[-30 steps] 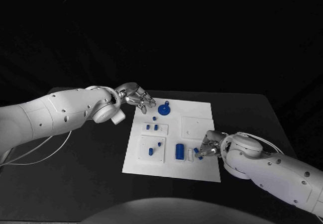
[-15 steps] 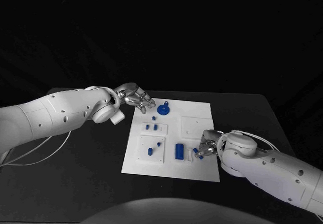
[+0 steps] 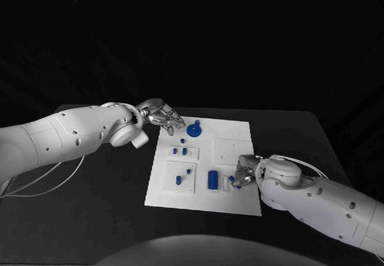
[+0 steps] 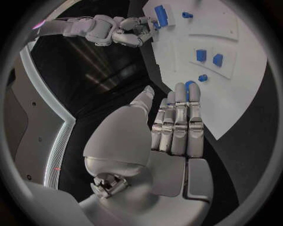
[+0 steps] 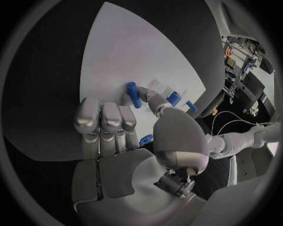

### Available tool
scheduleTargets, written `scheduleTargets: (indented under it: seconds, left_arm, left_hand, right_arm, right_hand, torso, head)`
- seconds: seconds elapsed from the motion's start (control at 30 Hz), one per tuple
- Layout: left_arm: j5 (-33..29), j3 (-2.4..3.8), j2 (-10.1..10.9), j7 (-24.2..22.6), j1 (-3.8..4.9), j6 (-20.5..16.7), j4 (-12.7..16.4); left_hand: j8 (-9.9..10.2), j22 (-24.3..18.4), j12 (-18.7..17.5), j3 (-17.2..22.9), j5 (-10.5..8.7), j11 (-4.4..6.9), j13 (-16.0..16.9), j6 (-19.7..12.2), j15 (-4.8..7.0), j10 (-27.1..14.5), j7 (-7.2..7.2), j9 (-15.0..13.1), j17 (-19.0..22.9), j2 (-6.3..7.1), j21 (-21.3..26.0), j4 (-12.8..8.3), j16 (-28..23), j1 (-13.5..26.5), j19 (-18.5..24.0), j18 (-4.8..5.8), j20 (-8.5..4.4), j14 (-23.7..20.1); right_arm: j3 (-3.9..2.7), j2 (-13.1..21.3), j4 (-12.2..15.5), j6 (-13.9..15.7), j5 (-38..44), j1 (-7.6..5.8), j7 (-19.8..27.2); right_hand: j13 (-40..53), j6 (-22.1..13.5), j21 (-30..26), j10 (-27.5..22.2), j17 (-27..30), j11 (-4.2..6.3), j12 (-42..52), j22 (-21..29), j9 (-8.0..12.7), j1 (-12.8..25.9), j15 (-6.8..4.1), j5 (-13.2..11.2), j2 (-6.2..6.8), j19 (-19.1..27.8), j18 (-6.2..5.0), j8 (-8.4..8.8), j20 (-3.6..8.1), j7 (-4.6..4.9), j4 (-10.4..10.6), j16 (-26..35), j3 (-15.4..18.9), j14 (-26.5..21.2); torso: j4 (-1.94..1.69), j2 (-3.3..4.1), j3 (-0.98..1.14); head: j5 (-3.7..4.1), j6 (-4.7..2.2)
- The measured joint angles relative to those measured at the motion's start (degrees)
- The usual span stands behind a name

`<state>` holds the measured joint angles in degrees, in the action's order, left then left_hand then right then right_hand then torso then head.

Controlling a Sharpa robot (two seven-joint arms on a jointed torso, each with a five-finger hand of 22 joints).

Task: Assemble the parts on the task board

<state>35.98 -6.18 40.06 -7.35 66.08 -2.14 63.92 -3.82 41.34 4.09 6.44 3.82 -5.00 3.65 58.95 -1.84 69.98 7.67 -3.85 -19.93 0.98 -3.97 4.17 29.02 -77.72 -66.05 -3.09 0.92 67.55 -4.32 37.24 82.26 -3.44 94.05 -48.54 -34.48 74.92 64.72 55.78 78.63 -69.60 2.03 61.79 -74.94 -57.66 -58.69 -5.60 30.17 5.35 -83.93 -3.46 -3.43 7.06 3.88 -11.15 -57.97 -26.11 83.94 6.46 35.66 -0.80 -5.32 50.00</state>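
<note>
The white task board (image 3: 236, 200) lies mid-table with several blue parts on it. A round blue part (image 3: 195, 131) sits near its far left corner, and a blue cylinder (image 3: 213, 179) stands near the front middle. My left hand (image 3: 163, 117) hovers at the far left corner, fingers straight and side by side (image 4: 177, 122), holding nothing. My right hand (image 3: 244, 172) is at the board's right side, just right of the cylinder. It pinches a small blue peg (image 5: 132, 94) between thumb and fingers, low over the board (image 5: 129, 56).
Small blue pieces (image 3: 181, 150) sit in the raised left blocks of the board, and two more (image 3: 178, 180) lie on the front left block. A blank raised square (image 3: 231, 150) lies behind my right hand. The black table (image 3: 104, 194) surrounds the board.
My right hand has shifted slightly left and inward over the board with the peg. The left hand has stayed where it was.
</note>
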Motion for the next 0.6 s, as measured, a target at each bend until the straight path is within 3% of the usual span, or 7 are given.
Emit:
scheduleTargets:
  seconds: [0.07,0.3,0.33,0.43,0.47,0.53,0.6]
  left_arm:
    - [0.0,0.00,0.0,0.0,0.00,0.0,0.0]
    - [0.0,-0.01,0.1,0.0,0.00,0.1,0.0]
    - [0.0,-0.01,0.1,0.0,0.00,0.1,0.0]
    - [0.1,-0.01,0.1,0.1,0.00,0.1,0.0]
    - [0.1,-0.02,0.1,0.1,0.00,0.1,0.0]
    - [0.1,-0.02,0.1,0.1,0.00,0.1,0.0]
    - [0.1,-0.02,0.2,0.1,0.00,0.1,0.0]
  left_hand:
    - [0.0,0.0,0.0,0.0,0.00,0.00,0.0,0.0,0.00,0.0,0.00,0.0,0.0,0.00,0.0,0.0,0.0,0.0,0.0,0.00,0.00,0.0]
    - [0.0,0.0,0.0,0.0,0.00,0.00,0.0,0.0,0.00,0.0,0.00,0.0,0.0,0.00,0.0,0.0,0.0,0.0,0.0,0.00,0.00,0.0]
    - [0.0,0.0,0.0,0.0,0.00,0.00,0.0,0.0,0.00,0.0,0.00,0.0,0.0,0.00,0.0,0.0,0.0,0.0,0.0,0.00,0.00,0.0]
    - [0.0,0.0,0.0,0.0,0.00,0.00,0.0,0.0,0.00,0.0,0.00,0.0,0.0,0.00,0.0,0.0,0.0,0.0,0.0,0.00,0.00,0.0]
    - [0.0,0.0,0.0,0.0,0.00,0.00,0.0,0.0,0.00,0.0,0.00,0.0,0.0,0.00,0.0,0.0,0.0,0.0,0.0,0.00,0.00,0.0]
    - [0.0,0.0,0.0,0.0,0.00,0.00,0.0,0.0,0.00,0.0,0.00,0.0,0.0,0.00,0.0,0.0,0.0,0.0,0.0,0.00,0.00,0.0]
    - [0.0,0.0,0.0,0.0,0.00,0.00,0.0,0.0,0.00,0.0,0.00,0.0,0.0,0.00,0.0,0.0,0.0,0.0,0.0,0.00,0.00,0.0]
  right_arm:
    - [0.03,0.0,0.0,0.1,-0.1,0.00,0.0]
    - [0.13,0.5,0.2,1.3,-1.3,0.07,0.2]
    - [0.14,0.6,0.2,1.6,-1.8,0.08,0.3]
    - [0.17,1.2,0.3,3.2,-4.2,0.16,0.6]
    - [0.17,1.4,0.3,3.6,-4.8,0.19,0.7]
    - [0.15,1.9,0.5,4.7,-6.7,0.26,0.9]
    - [0.06,2.4,0.8,5.9,-8.8,0.31,1.0]
  right_hand:
    - [-0.1,0.3,0.0,0.0,0.0,0.00,-0.4,0.0,-0.8,0.3,0.02,0.9,-0.31,0.0,0.01,0.00,0.00,0.09,0.2,0.0,-0.2,0.0]
    - [-1.0,2.8,0.0,0.5,0.3,0.51,-0.8,0.0,-0.8,1.3,0.10,0.9,-1.27,0.0,0.01,0.03,0.00,-0.70,0.3,0.2,-0.3,0.1]
    - [-1.0,3.1,0.0,0.7,0.4,0.53,-0.8,0.0,-0.8,1.3,0.10,0.1,-1.27,0.0,0.01,0.13,0.00,-0.80,0.0,0.2,0.0,0.1]
    - [-1.1,4.1,0.0,1.0,0.6,0.73,-0.8,0.2,-0.8,1.7,0.11,-8.3,-1.79,0.0,0.00,-0.11,0.00,-1.37,-2.4,0.2,0.9,0.1]
    - [-1.1,4.2,0.0,1.0,0.7,0.78,-0.8,0.2,-0.8,1.4,0.11,-8.9,-2.33,0.0,0.00,-0.11,0.00,-1.43,-2.6,0.2,1.2,0.1]
    - [-1.1,4.2,0.0,1.1,0.7,0.83,-0.8,0.3,0.3,1.2,0.11,-9.3,-2.69,0.0,-0.01,-0.03,0.00,-1.40,-2.9,0.2,1.5,0.1]
    - [-1.1,4.4,0.0,1.1,0.8,0.79,-0.8,0.3,5.2,0.8,0.11,-9.4,-2.70,0.0,-0.01,-0.05,0.00,-1.53,-3.2,0.4,1.8,0.1]
  torso:
    - [-0.01,0.01,0.00]
    - [-0.01,0.04,0.04]
    - [-0.01,0.05,0.03]
    - [0.00,0.05,0.04]
    - [0.01,0.05,0.04]
    - [0.03,0.05,0.05]
    - [0.03,0.05,0.05]
  head:
    - [0.00,0.00]
    - [-0.19,0.00]
    - [-0.23,0.00]
    - [-0.30,0.00]
    - [-0.31,0.00]
    - [-0.34,0.00]
    - [-0.35,0.00]
